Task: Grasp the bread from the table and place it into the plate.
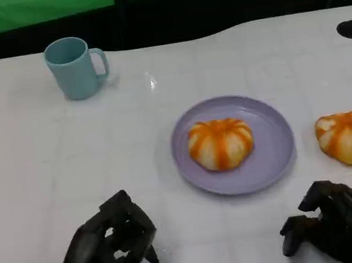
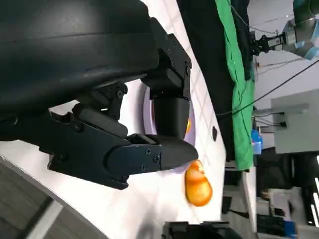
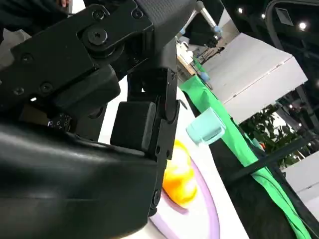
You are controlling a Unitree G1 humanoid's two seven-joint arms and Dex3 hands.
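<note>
While right hand (image 1: 334, 224) hangs empty, fingers curled, bread (image 1: 351, 137) lies just beyond.

Two black hands, left hand (image 1: 111, 253), right hand (image 1: 337, 224); glossy rounded shells, blocky fingers (image 2: 149, 154), small round screws

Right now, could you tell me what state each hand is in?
Left hand: fingers curled in, holding nothing.
Right hand: fingers curled in, holding nothing.
</note>
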